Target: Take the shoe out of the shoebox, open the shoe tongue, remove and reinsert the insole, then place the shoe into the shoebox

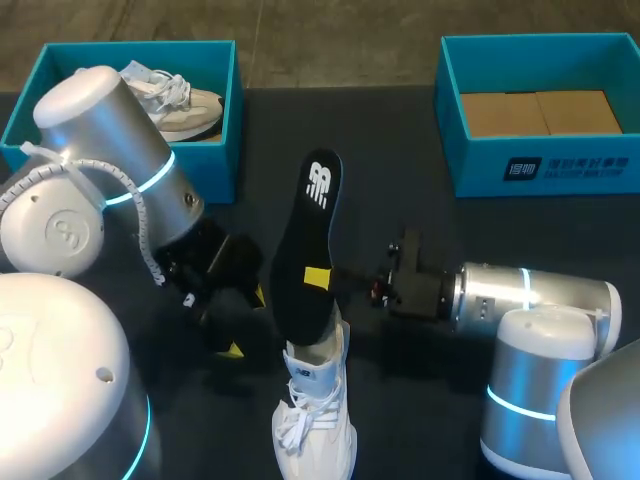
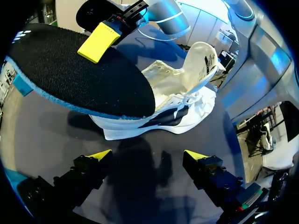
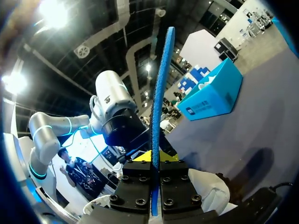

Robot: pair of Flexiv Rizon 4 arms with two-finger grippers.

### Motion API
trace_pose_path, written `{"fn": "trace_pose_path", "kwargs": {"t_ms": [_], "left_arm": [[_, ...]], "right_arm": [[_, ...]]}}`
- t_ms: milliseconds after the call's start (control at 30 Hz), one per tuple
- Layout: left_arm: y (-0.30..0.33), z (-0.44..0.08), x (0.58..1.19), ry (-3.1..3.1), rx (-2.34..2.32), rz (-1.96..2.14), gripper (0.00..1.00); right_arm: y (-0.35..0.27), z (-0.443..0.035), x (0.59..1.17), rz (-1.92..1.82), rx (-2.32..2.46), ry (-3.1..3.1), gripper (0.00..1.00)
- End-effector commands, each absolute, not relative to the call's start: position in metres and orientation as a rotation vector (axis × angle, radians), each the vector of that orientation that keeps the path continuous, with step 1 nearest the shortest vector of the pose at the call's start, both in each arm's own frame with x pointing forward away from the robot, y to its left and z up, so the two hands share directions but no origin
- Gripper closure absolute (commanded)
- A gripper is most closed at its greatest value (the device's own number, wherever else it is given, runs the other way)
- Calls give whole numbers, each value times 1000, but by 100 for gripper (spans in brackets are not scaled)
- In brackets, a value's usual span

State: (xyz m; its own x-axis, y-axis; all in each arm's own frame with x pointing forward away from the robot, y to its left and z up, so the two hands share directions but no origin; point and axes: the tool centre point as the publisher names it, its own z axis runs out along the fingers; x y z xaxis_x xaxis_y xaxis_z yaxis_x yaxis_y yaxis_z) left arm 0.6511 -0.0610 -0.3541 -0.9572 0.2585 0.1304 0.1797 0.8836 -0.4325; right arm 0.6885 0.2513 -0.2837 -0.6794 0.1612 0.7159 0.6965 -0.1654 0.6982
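Black insole, white shoe and teal boxes on a dark worktop [image 1: 500, 220].
The insole [image 1: 308, 250] is black on top with a white logo, and blue along its edge and underside. The shoe [image 1: 316, 420] is white, laces included, with a dark side stripe. The left box [image 1: 215, 170] and the right box [image 1: 545, 165] are teal. The right box has a brown cardboard floor and dark print. The second shoe [image 1: 175, 100] is white and beige. The left tool [image 1: 247, 322] and the right tool [image 1: 320, 278] are black with bright yellow tips.
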Motion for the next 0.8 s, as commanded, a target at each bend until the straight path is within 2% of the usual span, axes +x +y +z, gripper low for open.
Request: {"fn": "trace_pose_path", "kwargs": {"t_ms": [33, 800], "left_arm": [[-61, -355, 651, -2869, -337, 632, 0], [-61, -355, 651, -2869, -337, 632, 0]], "right_arm": [[254, -290, 687, -1891, -988, -1714, 100], [251, -308, 672, -1906, -1017, -1666, 100]]}}
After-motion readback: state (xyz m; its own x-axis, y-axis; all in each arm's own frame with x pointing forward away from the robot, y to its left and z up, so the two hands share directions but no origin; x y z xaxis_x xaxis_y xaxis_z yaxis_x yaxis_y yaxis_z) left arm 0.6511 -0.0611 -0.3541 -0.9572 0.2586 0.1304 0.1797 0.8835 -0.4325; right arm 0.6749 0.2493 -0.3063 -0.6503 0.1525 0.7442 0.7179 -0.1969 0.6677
